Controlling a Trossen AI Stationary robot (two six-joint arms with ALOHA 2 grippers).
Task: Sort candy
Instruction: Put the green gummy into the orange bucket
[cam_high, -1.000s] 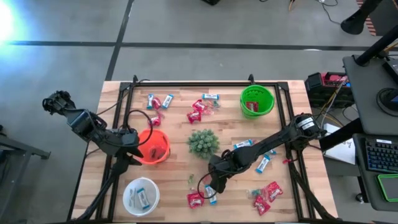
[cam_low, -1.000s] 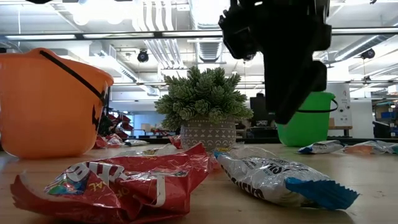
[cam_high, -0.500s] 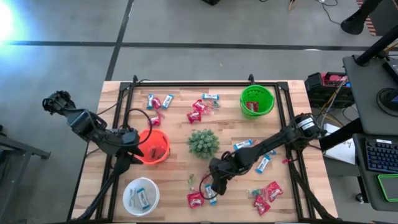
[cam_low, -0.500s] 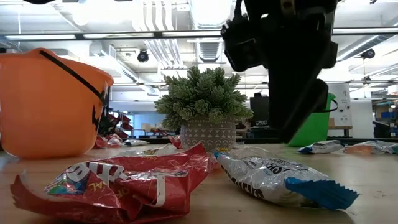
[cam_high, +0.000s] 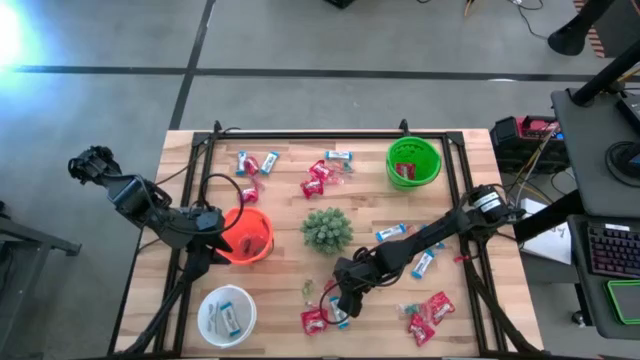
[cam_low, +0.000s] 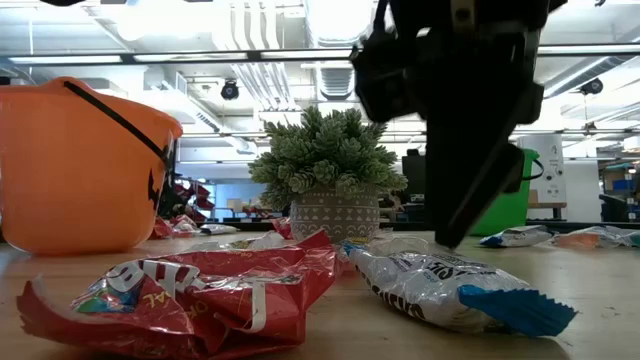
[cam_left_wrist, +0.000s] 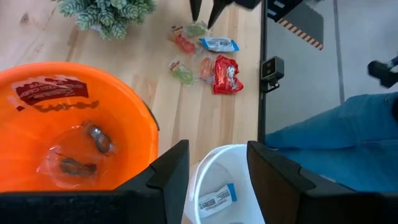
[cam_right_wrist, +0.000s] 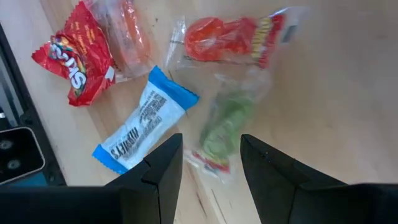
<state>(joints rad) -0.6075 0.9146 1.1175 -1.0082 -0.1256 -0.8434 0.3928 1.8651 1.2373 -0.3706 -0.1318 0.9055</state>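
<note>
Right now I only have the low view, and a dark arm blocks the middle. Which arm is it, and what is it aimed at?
Observer: It is the right gripper. Its jaws are open and aimed at a green candy in clear wrap.
Operator: Where is the left one?
Observer: The left gripper hangs between the orange bucket and the white bowl, with its jaws open and empty.
Operator: Anything in that bowl?
Observer: Yes, a blue-and-white bar.
</note>
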